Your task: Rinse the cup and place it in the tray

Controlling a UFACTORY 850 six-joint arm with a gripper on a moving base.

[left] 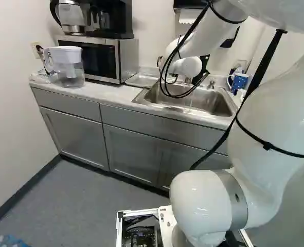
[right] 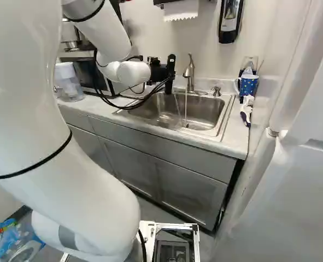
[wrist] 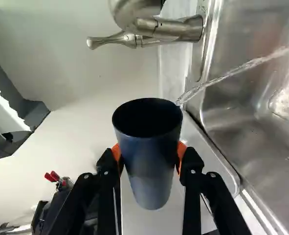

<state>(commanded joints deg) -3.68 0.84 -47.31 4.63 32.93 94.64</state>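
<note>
In the right base view my gripper (right: 169, 73) is over the sink (right: 221, 128), left of the faucet (right: 189, 73). The wrist view shows the gripper (wrist: 150, 159) shut on a dark blue cup (wrist: 151, 171), its orange pads pressing both sides. The cup is tipped, its dark mouth facing ahead of the fingers. A thin water stream (wrist: 242, 66) runs from its rim into the sink; another stream (right: 185, 106) falls from the faucet. A shallow metal tray (left: 141, 80) lies beside the sink in the left base view. The base views do not show the cup clearly.
A microwave (left: 113, 59) and a water pitcher (left: 68, 67) stand on the counter left of the sink. At its other side are a blue dotted mug (right: 248, 84) and a brush (right: 246, 109). A soap dispenser (right: 230, 19) hangs on the wall.
</note>
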